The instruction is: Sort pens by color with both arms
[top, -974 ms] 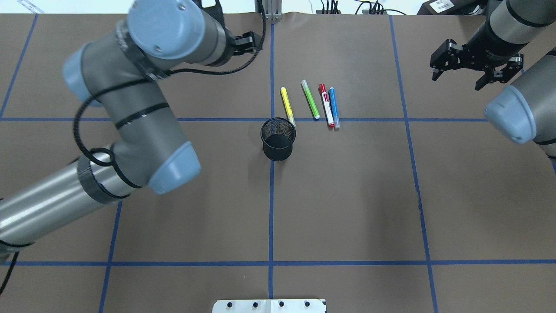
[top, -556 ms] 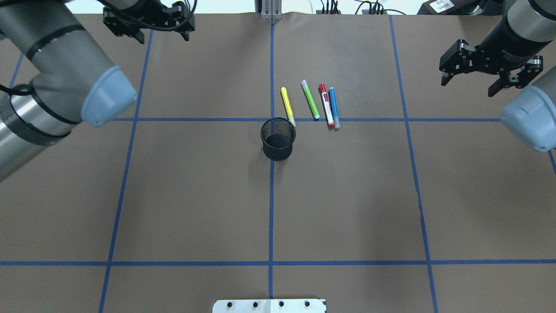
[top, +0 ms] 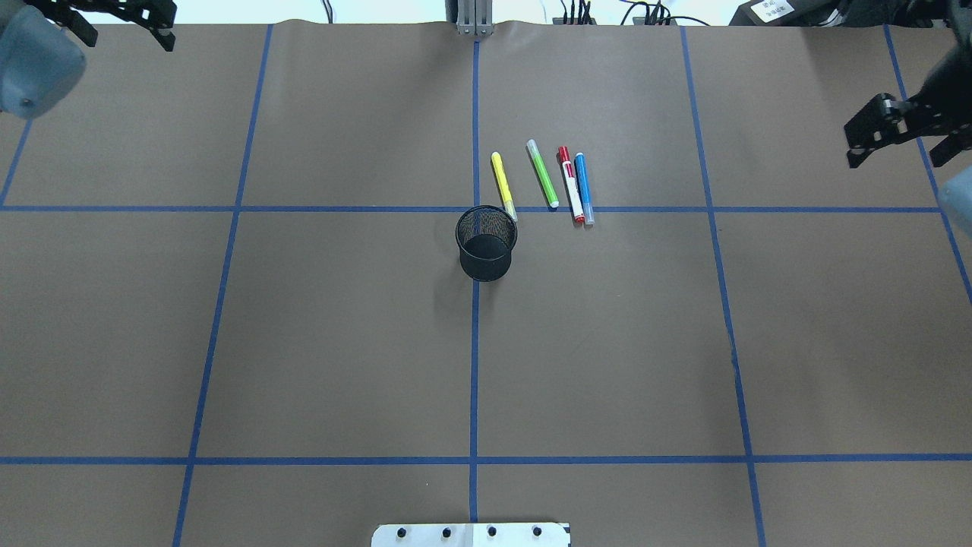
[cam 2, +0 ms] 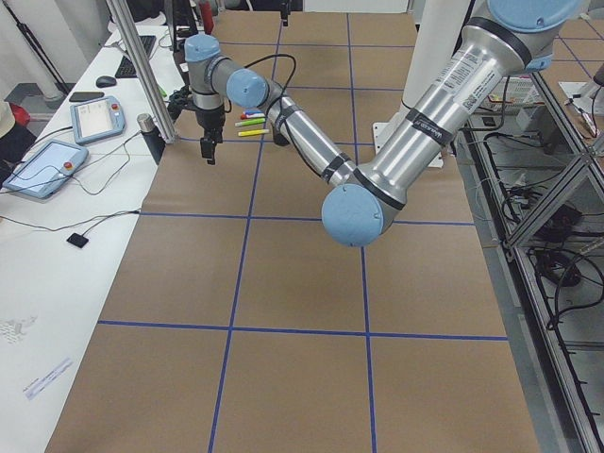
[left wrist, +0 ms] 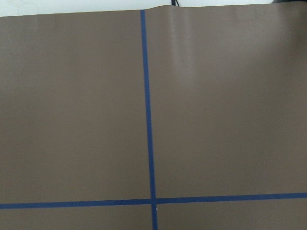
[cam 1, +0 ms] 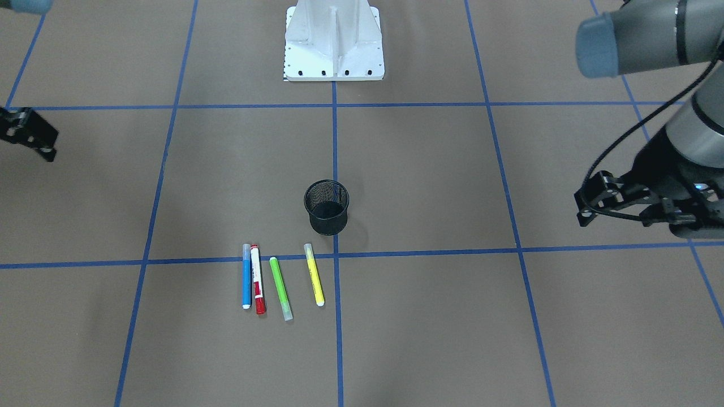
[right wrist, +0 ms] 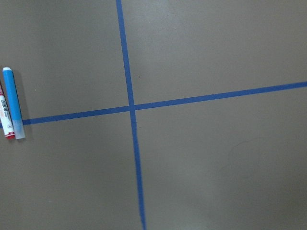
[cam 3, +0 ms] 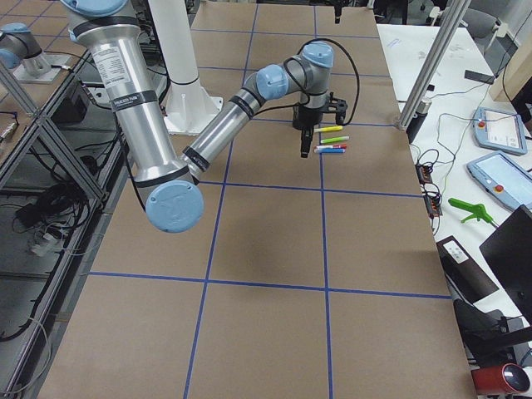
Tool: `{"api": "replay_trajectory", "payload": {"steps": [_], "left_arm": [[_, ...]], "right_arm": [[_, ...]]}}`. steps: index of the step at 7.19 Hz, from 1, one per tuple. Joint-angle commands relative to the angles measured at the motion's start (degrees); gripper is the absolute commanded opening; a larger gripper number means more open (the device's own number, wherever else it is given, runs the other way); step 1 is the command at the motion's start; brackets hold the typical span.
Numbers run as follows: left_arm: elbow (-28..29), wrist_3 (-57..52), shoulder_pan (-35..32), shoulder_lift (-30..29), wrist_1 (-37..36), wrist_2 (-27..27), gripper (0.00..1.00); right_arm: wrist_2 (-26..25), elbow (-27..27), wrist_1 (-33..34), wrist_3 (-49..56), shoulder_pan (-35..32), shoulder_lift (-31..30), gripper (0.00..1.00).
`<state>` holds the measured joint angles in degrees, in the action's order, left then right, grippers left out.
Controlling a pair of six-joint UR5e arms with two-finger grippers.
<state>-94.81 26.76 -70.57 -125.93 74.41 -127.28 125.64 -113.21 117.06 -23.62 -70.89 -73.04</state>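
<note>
Four pens lie side by side on the brown table just beyond the black mesh cup [top: 486, 243]: yellow [top: 503, 184], green [top: 543, 173], white with red cap [top: 571, 184] and blue [top: 584, 188]. The front view shows them as blue [cam 1: 246, 276], red-capped [cam 1: 258, 279], green [cam 1: 280, 288] and yellow [cam 1: 314, 275]. My left gripper [top: 125, 36] is open and empty over the far left corner. My right gripper [top: 898, 156] is open and empty near the right edge, well right of the pens. The right wrist view catches the blue pen [right wrist: 12, 103] at its left edge.
The white pedestal base [cam 1: 334, 42] sits at the near table edge. Blue tape lines divide the table into squares. The left arm's wrist [top: 34, 64] hangs over the far left corner. Tablets and cables lie beyond the far edge [cam 2: 47, 165].
The left arm swung away from the table's middle to the far left corner. The right gripper moved right, toward the table edge. The pens and cup did not move.
</note>
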Motion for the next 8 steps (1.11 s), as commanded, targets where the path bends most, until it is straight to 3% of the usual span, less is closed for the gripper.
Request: {"api": "replay_trajectory", "payload": {"steps": [1,2,3,5,8], "left_arm": [[2.25,-15.18,-6.39,2.69,-4.34,-1.12,0.99],[3.91,-19.69,-8.25,3.31,-4.63,-1.13,0.99],[4.45,-24.43,-9.83,6.71,-4.46,-1.3,0.99],[10.31,-33.48,-14.48,7.97,-4.45,-1.3,0.99],[18.16,-44.15,-18.54,10.68,-0.69,-1.39,0.99]], "right_arm": [[1.0,10.44,-0.17,16.64,-9.07,-0.96,1.0],[5.71,11.95,-1.91,16.85,-10.48,-2.97,1.0],[6.62,13.01,-9.24,16.94,-11.02,-8.12,1.0],[6.63,17.47,-28.47,16.41,-11.46,-18.68,1.0],[6.98,19.87,-29.35,16.32,-14.79,-20.21,1.0]]}}
